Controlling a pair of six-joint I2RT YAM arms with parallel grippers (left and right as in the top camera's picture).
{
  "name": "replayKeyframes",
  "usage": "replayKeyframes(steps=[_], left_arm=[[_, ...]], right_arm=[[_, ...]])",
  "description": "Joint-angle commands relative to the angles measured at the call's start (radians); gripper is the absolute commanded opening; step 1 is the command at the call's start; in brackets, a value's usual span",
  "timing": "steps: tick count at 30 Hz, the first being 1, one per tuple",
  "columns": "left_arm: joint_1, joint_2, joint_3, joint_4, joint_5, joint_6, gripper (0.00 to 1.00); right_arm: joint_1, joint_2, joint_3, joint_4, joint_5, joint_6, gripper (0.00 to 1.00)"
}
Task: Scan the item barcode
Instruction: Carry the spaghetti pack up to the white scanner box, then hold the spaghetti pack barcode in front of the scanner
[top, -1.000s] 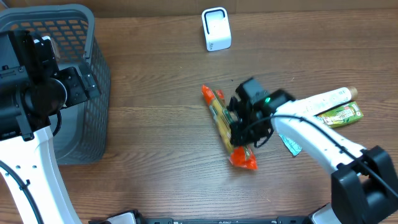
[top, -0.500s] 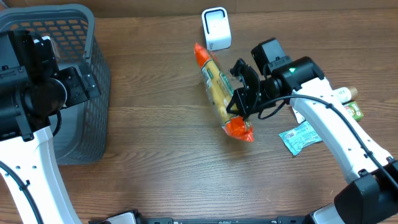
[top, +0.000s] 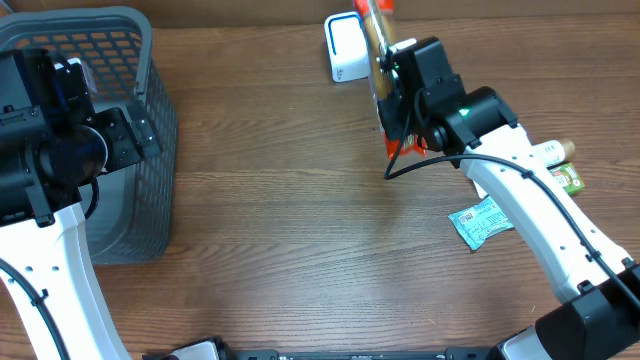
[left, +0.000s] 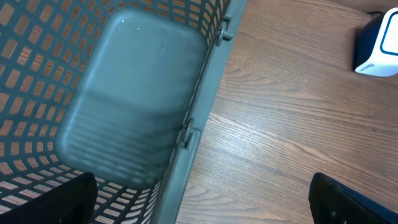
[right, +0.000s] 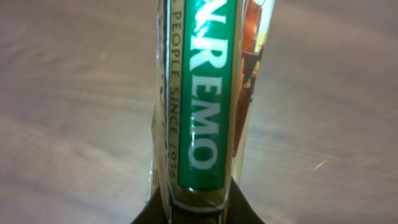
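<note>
Overhead: right claw (top: 393, 100) clamped on packet (top: 378, 45), long axis front-to-back beside scanner (top: 347, 47).

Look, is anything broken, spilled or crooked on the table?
Nothing looks broken or spilled. The long orange-and-yellow packet is off the wooden table only because the right gripper holds it by the small white scanner box. The small blue sachet lies a bit crooked.
</note>
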Motion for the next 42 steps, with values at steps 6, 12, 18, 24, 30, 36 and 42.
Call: replayKeyframes(steps=[6,12,18,24,30,36,42], left_arm=[[0.000,0.004,0.000,0.004,0.005,-0.007,1.00],[0.000,0.004,0.000,0.004,0.005,-0.007,1.00],[0.000,0.004,0.000,0.004,0.005,-0.007,1.00],[0.000,0.004,0.000,0.004,0.005,-0.007,1.00],[0.000,0.004,0.000,0.004,0.005,-0.007,1.00],[0.000,0.004,0.000,0.004,0.005,-0.007,1.00],[0.000,0.004,0.000,0.004,0.005,-0.007,1.00]], right_arm=[[0.037,0.040,0.052,0.191,0.306,-0.327,0.04],[0.037,0.112,0.053,0.286,0.380,-0.431,0.04],[0.037,0.174,0.053,0.442,0.455,-0.513,0.04],[0.035,0.262,0.053,0.613,0.547,-0.699,0.04],[0.035,0.348,0.053,0.645,0.570,-0.741,0.04],[0.034,0.380,0.053,0.645,0.571,-0.742,0.04],[0.001,0.397,0.053,0.713,0.570,-0.742,0.04]])
